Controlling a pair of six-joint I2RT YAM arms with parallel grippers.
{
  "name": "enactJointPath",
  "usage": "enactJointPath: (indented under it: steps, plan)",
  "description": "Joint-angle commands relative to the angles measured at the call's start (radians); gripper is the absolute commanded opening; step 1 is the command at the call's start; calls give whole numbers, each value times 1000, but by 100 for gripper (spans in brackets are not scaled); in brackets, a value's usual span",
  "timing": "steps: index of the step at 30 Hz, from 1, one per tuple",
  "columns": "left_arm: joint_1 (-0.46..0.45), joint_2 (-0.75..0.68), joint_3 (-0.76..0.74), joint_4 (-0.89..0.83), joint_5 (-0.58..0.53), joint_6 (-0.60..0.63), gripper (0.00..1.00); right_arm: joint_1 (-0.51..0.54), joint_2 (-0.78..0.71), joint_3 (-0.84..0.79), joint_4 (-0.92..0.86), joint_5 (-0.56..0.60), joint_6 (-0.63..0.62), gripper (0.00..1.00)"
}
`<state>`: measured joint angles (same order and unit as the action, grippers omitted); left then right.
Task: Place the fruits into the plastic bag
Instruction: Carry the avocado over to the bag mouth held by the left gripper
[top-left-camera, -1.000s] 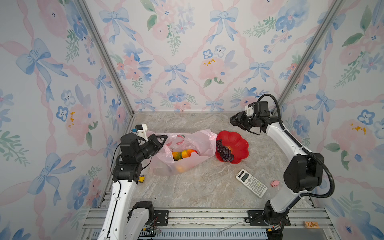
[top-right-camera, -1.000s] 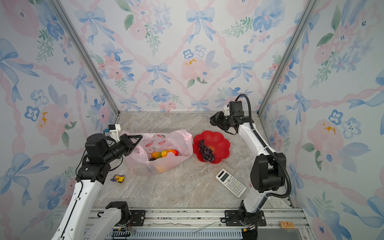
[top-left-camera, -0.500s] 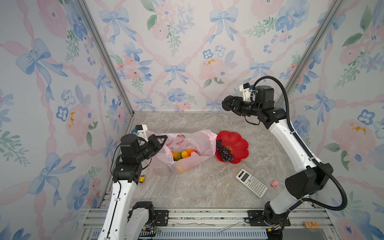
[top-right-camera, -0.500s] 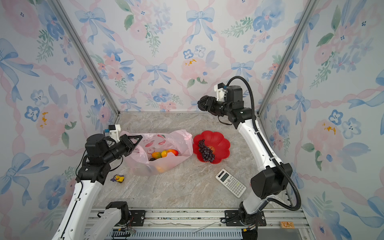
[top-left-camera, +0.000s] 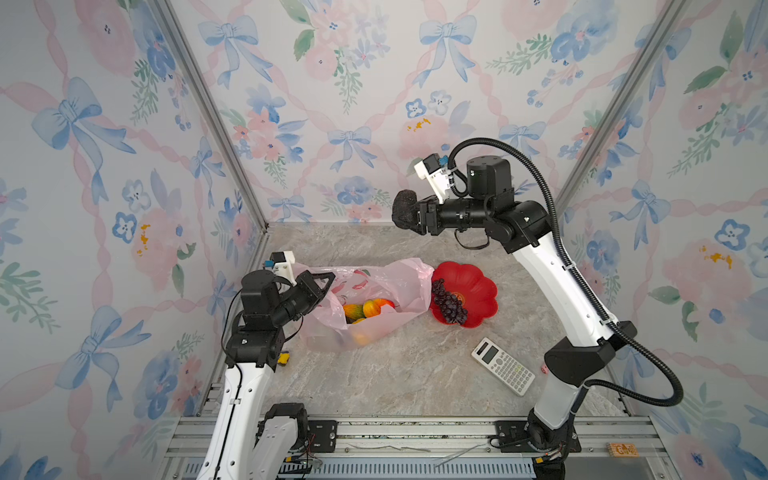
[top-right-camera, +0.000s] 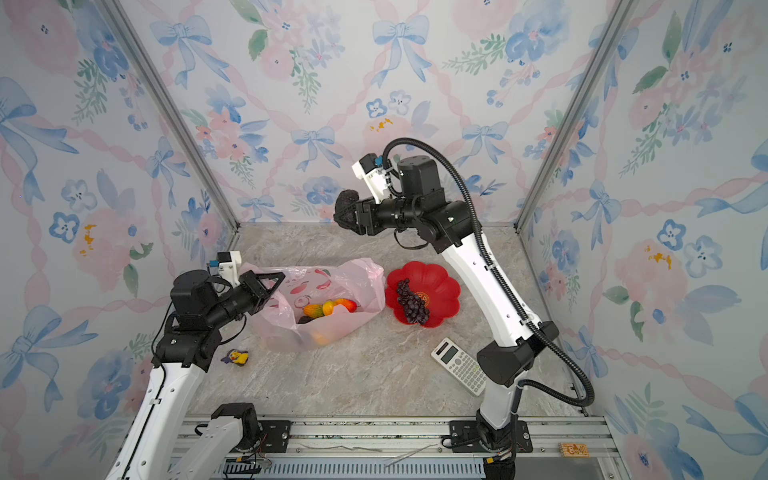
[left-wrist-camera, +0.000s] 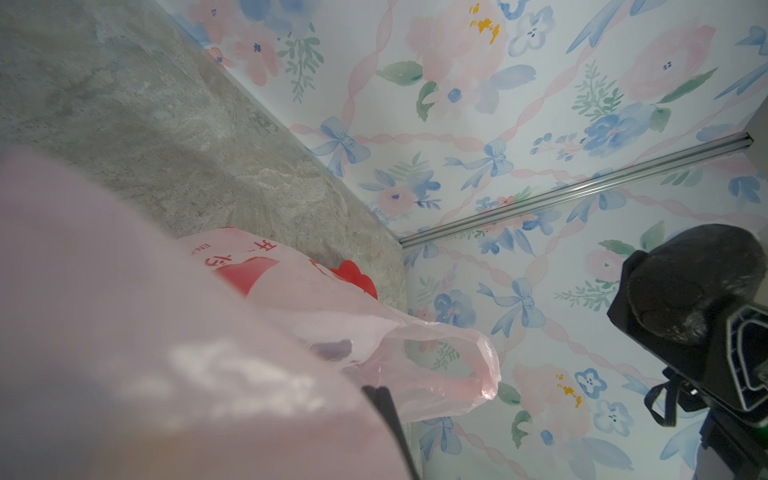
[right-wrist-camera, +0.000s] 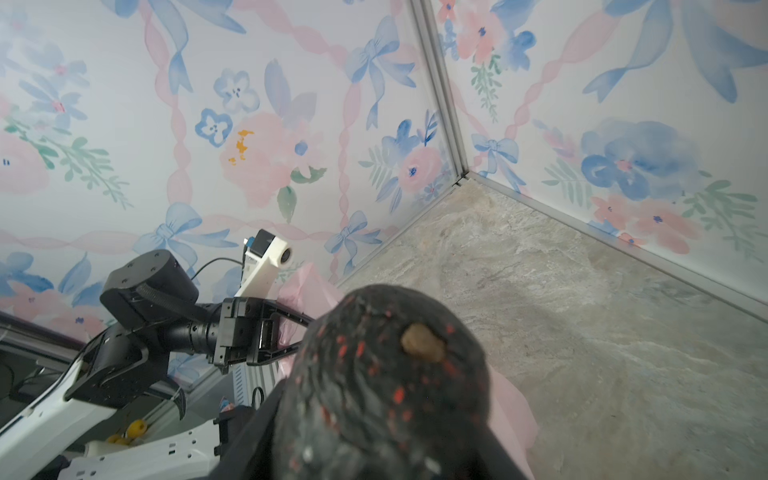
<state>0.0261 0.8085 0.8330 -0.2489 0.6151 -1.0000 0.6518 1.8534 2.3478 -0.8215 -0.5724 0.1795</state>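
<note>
My right gripper (top-left-camera: 409, 214) is shut on a dark bumpy avocado (top-left-camera: 403, 209), high over the table's back middle, above and behind the plastic bag (top-left-camera: 401, 282). That avocado (right-wrist-camera: 386, 374) fills the lower middle of the right wrist view. The pale-pink bag (top-right-camera: 357, 278) lies open on the left half of the table. My left gripper (top-left-camera: 326, 280) is shut on its rim and holds the mouth up. Red-yellow mangoes (top-left-camera: 370, 308) and other fruits lie inside. A purple grape bunch (top-left-camera: 449, 301) lies on the red flower-shaped plate (top-left-camera: 480, 291). In the left wrist view the bag (left-wrist-camera: 166, 332) covers the lower left of the picture.
A white calculator (top-left-camera: 503, 372) lies at the front right beside the right arm's base. A small yellow duck toy (top-right-camera: 237, 357) sits by the left arm. Flowered walls close in the back and both sides.
My right arm has risen and swung left with the avocado, from behind the plate toward the space above the bag. The left arm and the bag have not moved.
</note>
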Motion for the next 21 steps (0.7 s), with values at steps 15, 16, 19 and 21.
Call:
enactJointPath:
  steps: [15, 16, 19, 21]
  plan:
    - [-8, -34, -21, 13, 17, -6, 0, 258, 114, 19, -354, 261, -363, 25]
    - [-8, -34, -20, 12, 18, -6, 0, 264, 117, 10, -359, 271, -369, 25]
    - [-8, -35, -17, 12, 17, -6, 0, 276, 128, -12, -365, 288, -375, 24]
    - [-8, -38, -18, 12, 15, -6, 0, 281, 133, -32, -369, 295, -380, 24]
